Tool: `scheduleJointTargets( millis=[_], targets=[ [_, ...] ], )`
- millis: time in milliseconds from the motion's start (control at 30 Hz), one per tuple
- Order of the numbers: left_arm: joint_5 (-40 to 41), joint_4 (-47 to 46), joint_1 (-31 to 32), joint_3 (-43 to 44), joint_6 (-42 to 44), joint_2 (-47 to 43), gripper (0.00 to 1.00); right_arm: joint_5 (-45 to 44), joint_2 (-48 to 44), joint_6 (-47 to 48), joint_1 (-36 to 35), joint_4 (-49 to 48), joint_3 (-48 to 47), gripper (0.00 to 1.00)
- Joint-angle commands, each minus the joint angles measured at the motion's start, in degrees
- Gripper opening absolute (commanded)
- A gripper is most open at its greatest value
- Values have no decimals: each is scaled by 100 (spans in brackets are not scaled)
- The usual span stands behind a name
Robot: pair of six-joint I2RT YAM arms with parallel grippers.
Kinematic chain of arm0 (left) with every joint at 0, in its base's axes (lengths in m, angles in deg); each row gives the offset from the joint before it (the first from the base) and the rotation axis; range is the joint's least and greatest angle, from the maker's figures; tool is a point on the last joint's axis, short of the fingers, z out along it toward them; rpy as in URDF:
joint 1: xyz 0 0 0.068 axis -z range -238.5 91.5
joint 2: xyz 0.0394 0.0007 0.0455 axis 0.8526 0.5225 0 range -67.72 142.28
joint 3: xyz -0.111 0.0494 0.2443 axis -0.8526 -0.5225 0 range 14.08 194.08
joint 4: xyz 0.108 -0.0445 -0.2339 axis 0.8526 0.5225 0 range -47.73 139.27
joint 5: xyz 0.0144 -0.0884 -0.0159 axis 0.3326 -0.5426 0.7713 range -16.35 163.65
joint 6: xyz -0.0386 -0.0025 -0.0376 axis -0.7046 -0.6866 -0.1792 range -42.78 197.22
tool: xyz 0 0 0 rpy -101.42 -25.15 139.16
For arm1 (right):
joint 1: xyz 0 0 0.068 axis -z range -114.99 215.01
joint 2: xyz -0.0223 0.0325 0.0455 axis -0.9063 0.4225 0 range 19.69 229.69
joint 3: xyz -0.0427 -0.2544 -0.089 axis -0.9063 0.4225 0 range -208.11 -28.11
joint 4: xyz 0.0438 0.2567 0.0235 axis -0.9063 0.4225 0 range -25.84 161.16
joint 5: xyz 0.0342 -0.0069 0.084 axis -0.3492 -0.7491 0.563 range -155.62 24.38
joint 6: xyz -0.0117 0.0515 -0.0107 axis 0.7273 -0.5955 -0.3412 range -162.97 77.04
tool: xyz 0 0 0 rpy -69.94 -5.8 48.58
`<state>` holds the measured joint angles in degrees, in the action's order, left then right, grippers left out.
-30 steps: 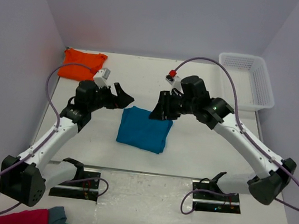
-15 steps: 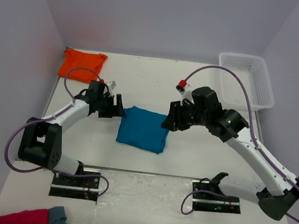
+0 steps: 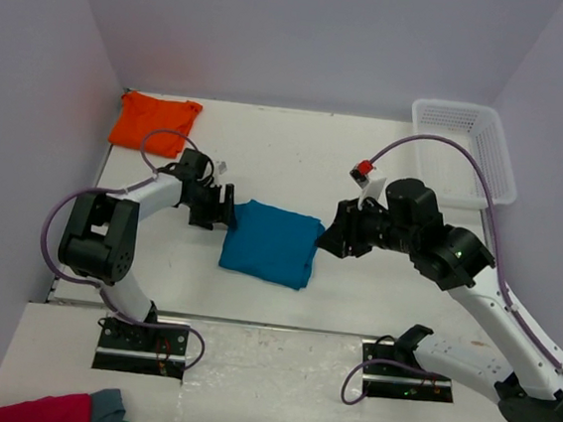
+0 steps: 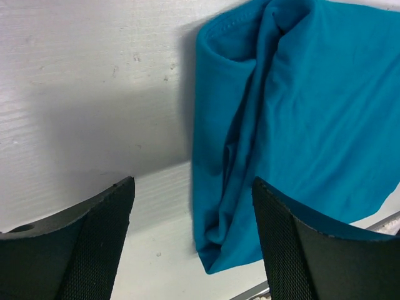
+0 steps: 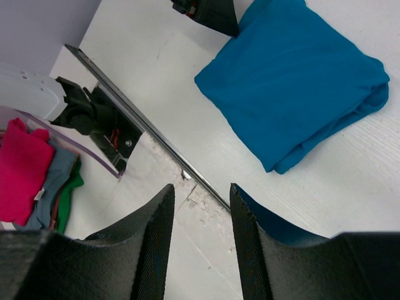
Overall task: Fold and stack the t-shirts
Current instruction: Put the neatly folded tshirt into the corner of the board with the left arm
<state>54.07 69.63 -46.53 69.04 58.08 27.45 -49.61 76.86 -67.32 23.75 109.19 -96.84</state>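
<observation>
We find the folded teal-blue cotton t-shirt [image 3: 270, 243] mid-way across the white bench [image 3: 266, 160]. The left claw [image 3: 224, 208], wide and empty, flanks its 10 o'clock corner. The right claw [image 3: 331, 238], narrower and empty, is at 2 o'clock.

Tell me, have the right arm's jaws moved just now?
Yes: the right jaws slid right, off the teal t-shirt, toward the white basket.

The top view looks down over the whole bench [image 3: 366, 159] from its near edge. The left wrist view sits close on the teal tee [image 4: 312, 112], between its fingers [image 4: 94, 244]; the right wrist's looks from farther back. All share the tee.
</observation>
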Motion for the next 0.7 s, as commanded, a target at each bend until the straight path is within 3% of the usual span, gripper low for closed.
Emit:
scheduleJointTargets(
  millis=[0,333,667],
  targets=[
    [-380,148,-54,252,217,62,76,52,-179,80,21,-241,53,42],
    [-1539,-449,-89,-283,121,18,75,7,-188,-51,47,-373,246,42],
    [-1145,-301,-107,-381,156,273,75,-37,-391,-157,47,-320,105,42]
  ],
)
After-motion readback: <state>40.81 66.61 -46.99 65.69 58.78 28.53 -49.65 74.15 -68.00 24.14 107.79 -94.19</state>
